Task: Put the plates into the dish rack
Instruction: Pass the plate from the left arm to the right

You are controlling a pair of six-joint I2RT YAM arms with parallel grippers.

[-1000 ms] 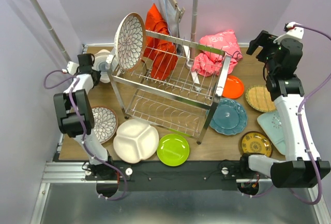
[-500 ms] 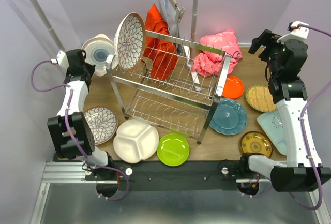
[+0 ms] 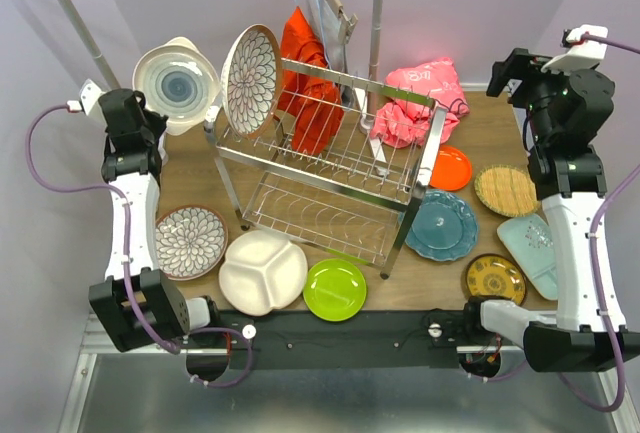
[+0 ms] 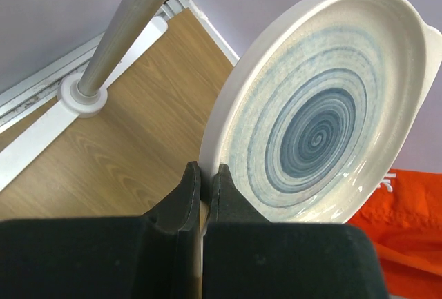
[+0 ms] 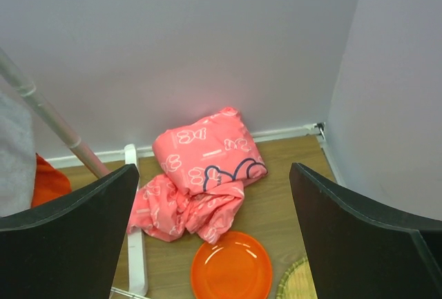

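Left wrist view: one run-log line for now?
left gripper: jaws shut on spiral plate, aloft | right gripper: jaws open, empty | dish rack: floral plate loaded

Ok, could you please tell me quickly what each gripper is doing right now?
Left gripper: closed on the rim of the round white plate with a blue spiral.
Right gripper: open, holding nothing.

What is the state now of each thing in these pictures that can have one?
left gripper: shut on the spiral plate's rim.
spiral plate: lifted off the table, tilted on edge.
right gripper: open, empty.
dish rack: one plate on its upper tier.
racked floral plate: standing on edge in the rack.
white divided plate, lime green plate, teal plate: flat on the table.
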